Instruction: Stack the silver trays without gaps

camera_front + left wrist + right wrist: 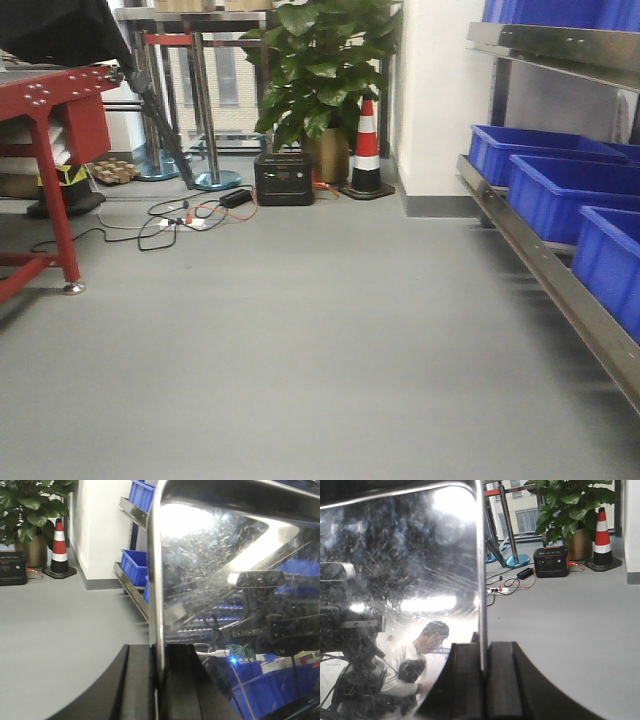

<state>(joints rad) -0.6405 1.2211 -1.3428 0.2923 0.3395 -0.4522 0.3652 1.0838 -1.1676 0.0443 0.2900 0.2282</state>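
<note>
The left tool (158,655) is closed on a silver tray (215,555). Its two black fingers (137,680) pinch the thin rim from either side, and the rim rises straight up from between them. The tray's shiny, scuffed face spreads to the right of the fingers and mirrors a camera and some blue.

The right tool (483,652) grips in the same way, with black fingers (467,680) squeezed on a thin rim. Here the polished tray face (405,555) lies to the left and reflects a person in white. I cannot tell whether both tools hold one tray or two. Either way the metal is up in the tools, off the floor (300,350).

Beyond them is the grey floor. Blue bins (560,185) sit along a steel shelf rail (540,265) on the right, near a white wall (430,90). At the far end a striped cone (366,145) stands just beside a leafy potted plant (320,70). A black box (284,180) sits in front of the plant, and loose cables (180,215) trail from it towards a red frame (50,110).
</note>
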